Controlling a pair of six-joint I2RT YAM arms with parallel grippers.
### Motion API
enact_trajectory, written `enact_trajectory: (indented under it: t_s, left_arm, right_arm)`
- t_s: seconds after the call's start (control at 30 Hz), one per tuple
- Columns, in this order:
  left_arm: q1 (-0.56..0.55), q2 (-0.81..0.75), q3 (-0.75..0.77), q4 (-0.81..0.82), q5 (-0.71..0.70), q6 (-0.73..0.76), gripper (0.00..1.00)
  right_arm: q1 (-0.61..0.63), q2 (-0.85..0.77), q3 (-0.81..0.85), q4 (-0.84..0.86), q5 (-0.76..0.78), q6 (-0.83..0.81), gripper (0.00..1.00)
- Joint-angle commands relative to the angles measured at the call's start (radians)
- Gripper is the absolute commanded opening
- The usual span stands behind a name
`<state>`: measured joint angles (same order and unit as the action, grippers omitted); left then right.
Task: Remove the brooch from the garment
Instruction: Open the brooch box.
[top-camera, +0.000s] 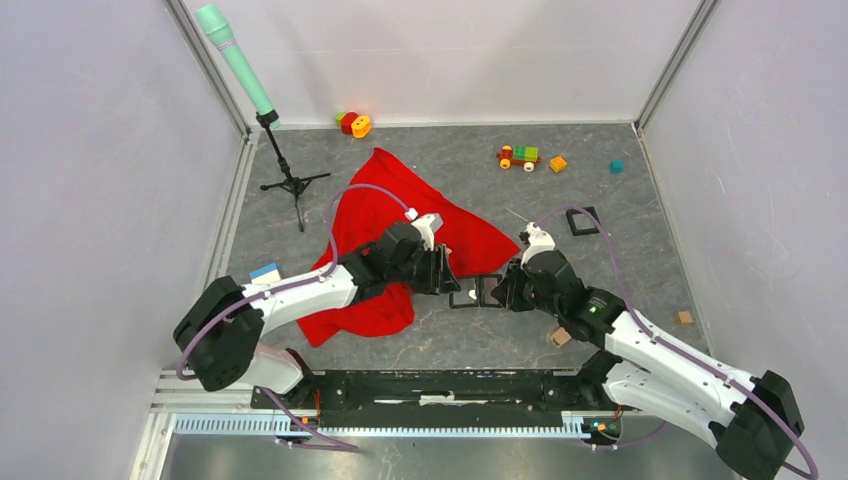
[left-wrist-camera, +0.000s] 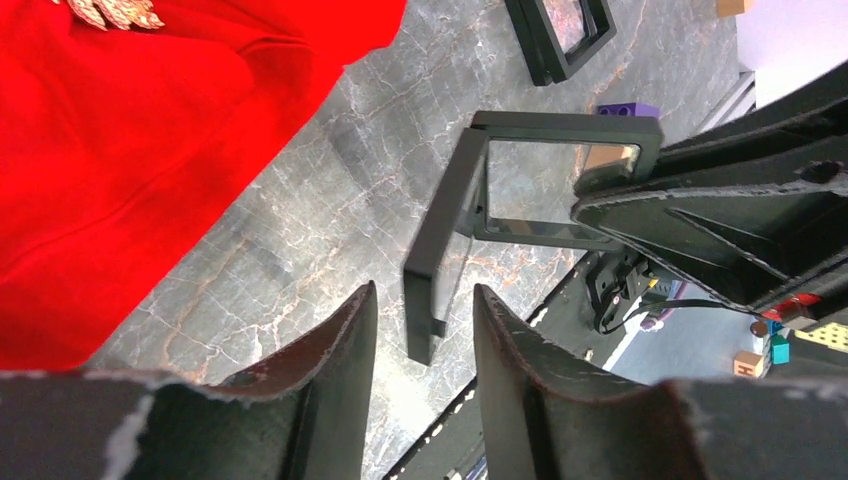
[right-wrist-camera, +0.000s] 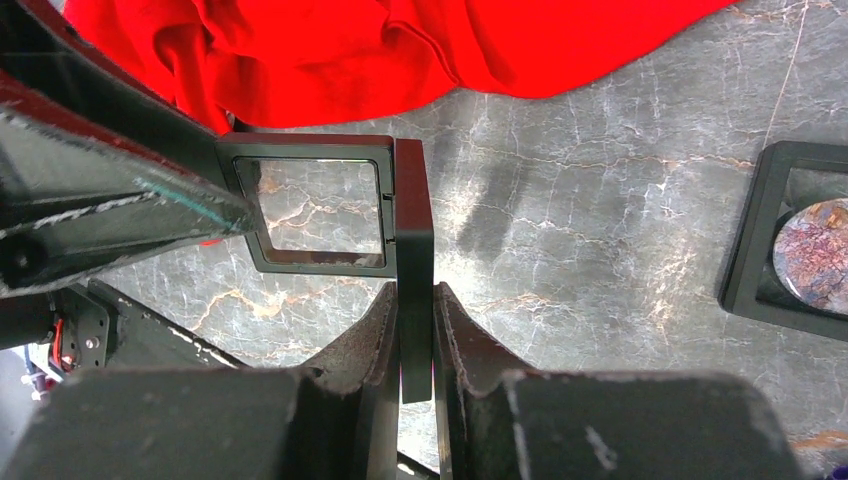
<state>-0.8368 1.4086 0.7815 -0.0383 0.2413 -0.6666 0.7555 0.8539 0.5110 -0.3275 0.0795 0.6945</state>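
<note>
we see a grey, marble-veined tabletop (top-camera: 620, 270) closed in by plain white walls (top-camera: 90, 150), with metal posts (top-camera: 205, 65) rising at the far corners. one red garment (top-camera: 390, 215) lies crumpled on it, and we place everything else by that cloth.

one brooch (left-wrist-camera: 110, 12), gold and leaf-like, sits on the garment; we catch it only at the top edge of the left wrist view.

just off the garment's near right hem stands one open black frame case (top-camera: 478, 293), its two leaves hinged at an angle. a second black frame (top-camera: 583, 220) lies flat further to the garment's right, with one round mottled disc (right-wrist-camera: 812, 255) inside.

there are two arms. the left gripper (left-wrist-camera: 422, 295) reaches out over the garment's near part, its fingers apart around one leaf of the case with a gap on either side. the right gripper (right-wrist-camera: 415, 290) comes in from the side away from the garment, its fingers pressed tight on the other leaf.

beyond the garment's far tip sits one cluster of ring toys (top-camera: 352, 123). to its far left stands one teal microphone (top-camera: 235, 55) on one black tripod stand (top-camera: 290, 185). to its far right we count one toy train (top-camera: 518, 156), one orange block (top-camera: 558, 163) and one teal cube (top-camera: 617, 166). by its near left edge lies one blue and white card (top-camera: 265, 272). two wooden cubes lie to its near right, one (top-camera: 560, 337) beside the right arm and one (top-camera: 684, 317) further out.
</note>
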Motion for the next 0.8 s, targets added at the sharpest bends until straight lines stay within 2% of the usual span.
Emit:
enact_trajectory:
  t_s: [0.0, 0.17, 0.43, 0.57, 0.77]
  left_arm:
    - [0.042, 0.021, -0.028, 0.114, 0.069, -0.073, 0.42]
    - [0.064, 0.035, -0.037, 0.16, 0.134, -0.104, 0.31]
    - [0.067, 0.062, -0.051, 0.218, 0.186, -0.152, 0.07]
    - [0.075, 0.084, -0.065, 0.255, 0.215, -0.183, 0.05]
    - [0.096, 0.115, -0.108, 0.415, 0.296, -0.292, 0.02]
  right_arm:
    - [0.004, -0.039, -0.009, 0.06, -0.013, 0.013, 0.15]
    - [0.004, -0.052, -0.031, 0.078, -0.026, 0.02, 0.14]
    - [0.003, -0.043, -0.041, 0.107, -0.036, 0.023, 0.14]
    - [0.004, -0.032, -0.036, 0.104, -0.034, 0.019, 0.14]
    - [0.004, -0.038, -0.048, 0.124, -0.029, 0.015, 0.14]
